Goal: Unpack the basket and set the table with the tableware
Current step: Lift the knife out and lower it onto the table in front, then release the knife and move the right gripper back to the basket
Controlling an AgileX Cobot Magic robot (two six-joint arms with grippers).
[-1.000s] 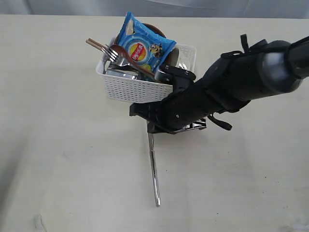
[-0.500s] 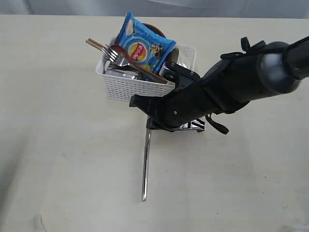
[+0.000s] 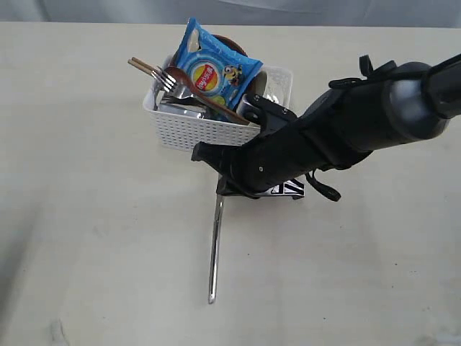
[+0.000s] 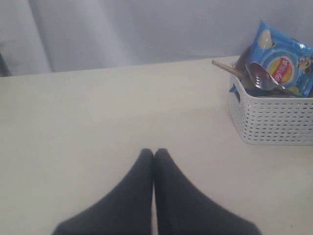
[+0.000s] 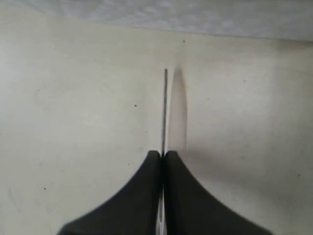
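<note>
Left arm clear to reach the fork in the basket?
Probably yes: only bare table lies between the left pincer and the basket, and the fork sticks up above its rim. Pincer is shut, though.

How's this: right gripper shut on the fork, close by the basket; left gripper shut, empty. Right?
One slip: the right gripper is shut on the knife, not the fork, as the right wrist view shows. The fork lies in the basket. The rest stands.

A lab-like test setup: bare table (image 3: 86, 216), grey curtain (image 4: 122, 29) behind.
</note>
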